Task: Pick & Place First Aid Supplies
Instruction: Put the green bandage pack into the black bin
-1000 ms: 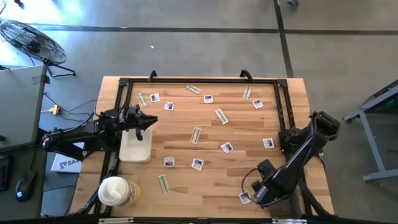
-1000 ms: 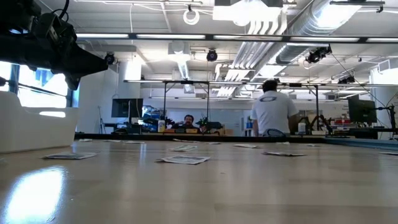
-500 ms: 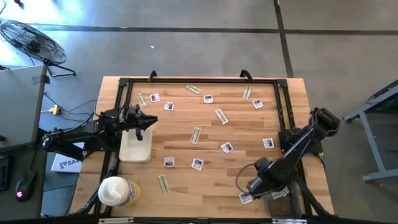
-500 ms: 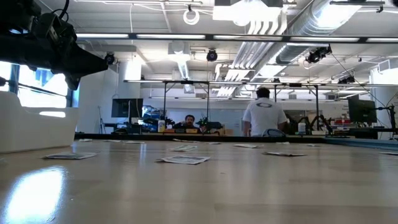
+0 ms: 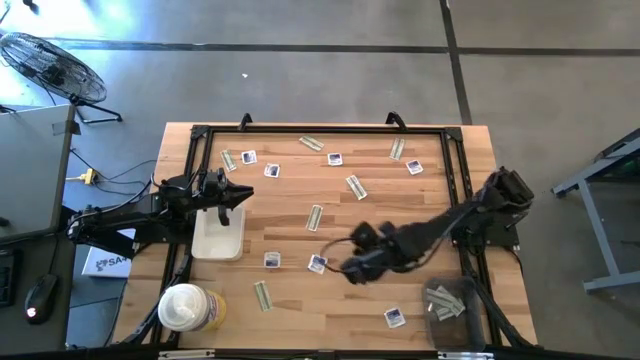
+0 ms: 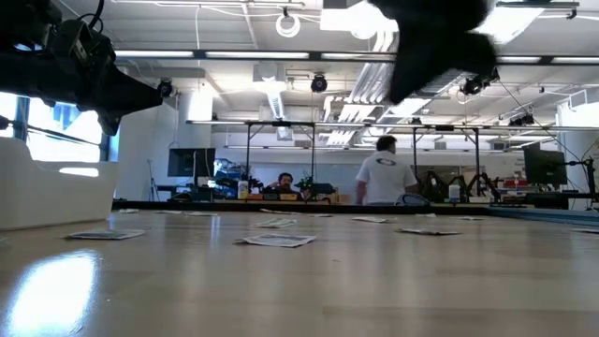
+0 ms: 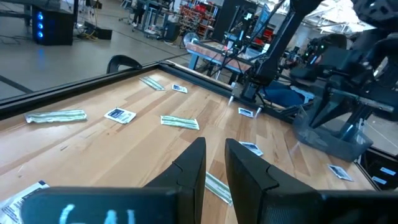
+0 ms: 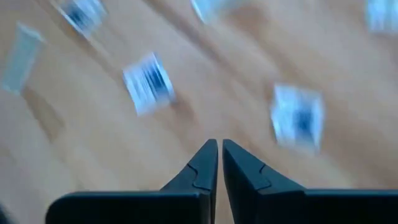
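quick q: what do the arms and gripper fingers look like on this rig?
Both arms are dark, nearly black, jointed links. The right gripper has two flat black fingers tapering to pointed tips, each notched on its inner edge. The left gripper has similar black fingers.

Table: pale wood planks, smooth, slight sheen. Square packets: white printed paper. Tray: matt white plastic. Frame: black metal.
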Controlling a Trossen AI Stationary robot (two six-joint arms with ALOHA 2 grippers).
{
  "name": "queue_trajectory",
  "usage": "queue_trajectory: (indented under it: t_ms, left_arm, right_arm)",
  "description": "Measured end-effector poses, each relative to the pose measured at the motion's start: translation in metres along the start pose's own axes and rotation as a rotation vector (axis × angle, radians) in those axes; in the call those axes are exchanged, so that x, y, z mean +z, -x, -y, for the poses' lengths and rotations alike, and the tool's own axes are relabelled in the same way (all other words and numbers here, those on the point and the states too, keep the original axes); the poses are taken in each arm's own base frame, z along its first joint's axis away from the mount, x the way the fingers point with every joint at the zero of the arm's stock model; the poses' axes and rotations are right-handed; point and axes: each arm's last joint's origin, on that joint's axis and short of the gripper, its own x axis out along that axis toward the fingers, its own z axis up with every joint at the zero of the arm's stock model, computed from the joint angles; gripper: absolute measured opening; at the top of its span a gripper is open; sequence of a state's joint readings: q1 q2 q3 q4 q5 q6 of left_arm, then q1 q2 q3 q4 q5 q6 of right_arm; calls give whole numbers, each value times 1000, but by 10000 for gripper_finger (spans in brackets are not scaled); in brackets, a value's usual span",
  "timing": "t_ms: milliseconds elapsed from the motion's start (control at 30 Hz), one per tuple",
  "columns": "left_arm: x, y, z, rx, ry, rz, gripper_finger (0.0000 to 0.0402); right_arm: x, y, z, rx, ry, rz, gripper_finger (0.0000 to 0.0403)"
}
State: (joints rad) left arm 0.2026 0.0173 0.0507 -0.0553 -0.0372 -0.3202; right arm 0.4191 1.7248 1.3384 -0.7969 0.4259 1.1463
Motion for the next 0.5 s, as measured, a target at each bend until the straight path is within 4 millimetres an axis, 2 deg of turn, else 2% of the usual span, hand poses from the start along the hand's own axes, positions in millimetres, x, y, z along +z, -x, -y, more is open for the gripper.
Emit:
queue_trajectory:
  t_ms: [233,367,500]
  left_arm:
    - [0,0,0,0,0,0,60]
    - [0,0,0,0,0,0,60]
    - [0,0,0,0,0,0,60]
  right_arm:
    - [42,-59,-24,187,203,231,28]
    - [54,-94,-28,247,286,284,51]
    - [55,-131,-27,261,400,300,75]
